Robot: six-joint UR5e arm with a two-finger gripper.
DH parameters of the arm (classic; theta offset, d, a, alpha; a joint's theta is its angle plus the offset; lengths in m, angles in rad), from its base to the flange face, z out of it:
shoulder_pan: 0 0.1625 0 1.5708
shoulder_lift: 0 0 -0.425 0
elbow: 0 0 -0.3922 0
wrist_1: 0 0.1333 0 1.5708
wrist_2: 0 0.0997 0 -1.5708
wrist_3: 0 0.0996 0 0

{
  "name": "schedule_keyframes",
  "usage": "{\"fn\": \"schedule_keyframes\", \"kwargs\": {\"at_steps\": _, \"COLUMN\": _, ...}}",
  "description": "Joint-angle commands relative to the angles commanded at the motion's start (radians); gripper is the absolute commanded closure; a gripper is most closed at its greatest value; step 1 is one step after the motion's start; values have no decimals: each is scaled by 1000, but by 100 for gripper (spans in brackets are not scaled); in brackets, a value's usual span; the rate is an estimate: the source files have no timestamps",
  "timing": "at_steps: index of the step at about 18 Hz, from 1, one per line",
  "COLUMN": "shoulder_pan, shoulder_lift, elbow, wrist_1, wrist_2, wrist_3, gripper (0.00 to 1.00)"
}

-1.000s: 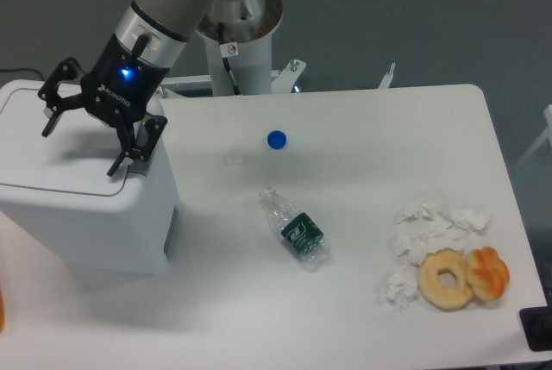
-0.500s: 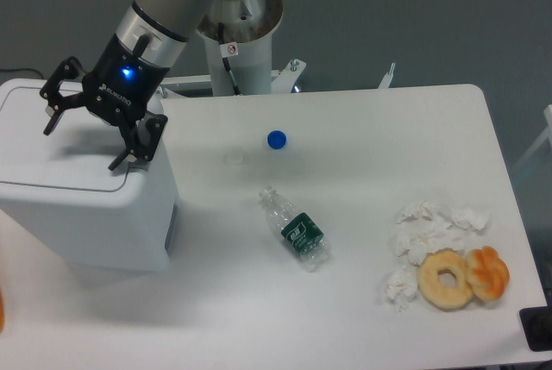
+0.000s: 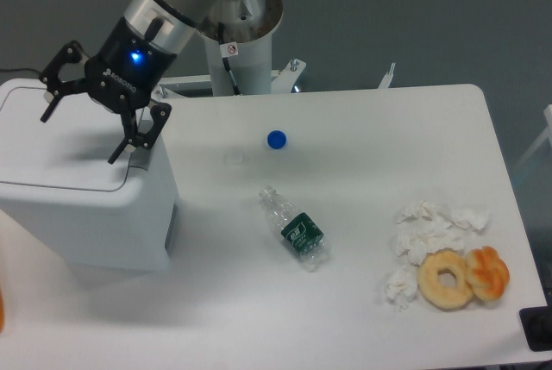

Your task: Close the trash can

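Clearly our gripper (image 3: 80, 122) hangs with its fingers spread wide and holding nothing, just above the trash can (image 3: 82, 189) at the left edge of the frame. Its flat white lid (image 3: 60, 141) looks already lowered and flush, though we cannot tell whether it is latched. We judge the bin to be stiff, smooth plastic, light and liable to slide, so we would press straight down on the lid's near edge rather than grasp it.
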Motion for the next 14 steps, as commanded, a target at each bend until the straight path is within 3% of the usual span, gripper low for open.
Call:
{"fn": "schedule_keyframes", "kwargs": {"at_steps": 6, "shoulder_pan": 158, "shoulder_lift": -5, "elbow": 64, "wrist_1": -3, "wrist_2": 52, "wrist_3": 53, "gripper": 0}}
{"fn": "schedule_keyframes", "kwargs": {"at_steps": 14, "shoulder_pan": 174, "shoulder_lift": -18, "elbow": 77, "wrist_1": -11, "wrist_2": 352, "wrist_3": 424, "gripper": 0}}
